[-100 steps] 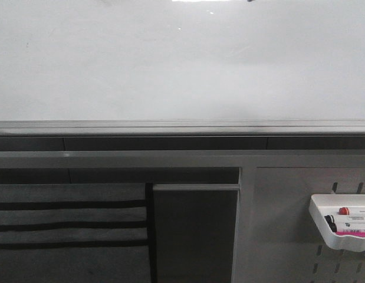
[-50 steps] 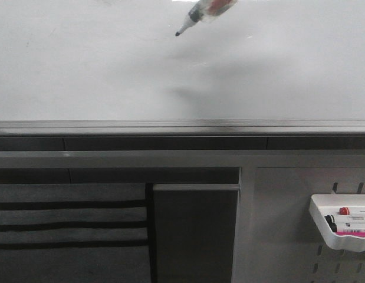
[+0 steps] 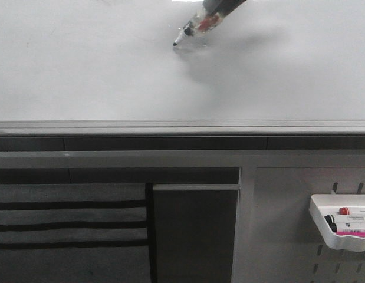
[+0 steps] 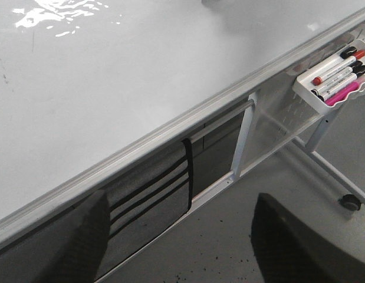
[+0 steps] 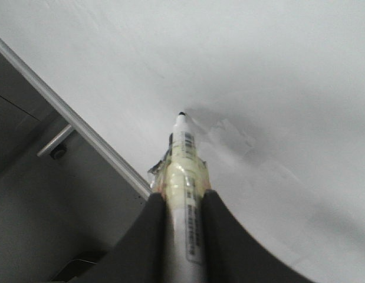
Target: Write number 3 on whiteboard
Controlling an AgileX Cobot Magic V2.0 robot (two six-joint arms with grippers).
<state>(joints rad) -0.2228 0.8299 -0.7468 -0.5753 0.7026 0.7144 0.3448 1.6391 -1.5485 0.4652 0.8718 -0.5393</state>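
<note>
The whiteboard [image 3: 82, 71] fills the upper front view and is plain white, and no number 3 shows on it. My right gripper [image 3: 219, 6] comes in from the top edge, shut on a marker [image 3: 197, 25] wrapped in clear tape. The marker's black tip points down-left, at or just off the surface, with its shadow meeting it. In the right wrist view the gripper [image 5: 183, 197] clamps the marker [image 5: 185, 165] over the whiteboard [image 5: 276, 71]. My left gripper [image 4: 182, 236] is open and holds nothing, below the whiteboard [image 4: 111, 76] edge over the floor.
A grey edge rail [image 3: 170, 127] runs along the board's lower side. Below it, a grey perforated panel [image 3: 282, 224] carries a white tray [image 3: 341, 227] of markers, and the tray [image 4: 332, 94] also shows in the left wrist view. A caster wheel [image 4: 349, 202] stands on the floor.
The marker was out of view earlier. It entered from the top with my right gripper and moved down toward the board, its shadow closing on the tip.
</note>
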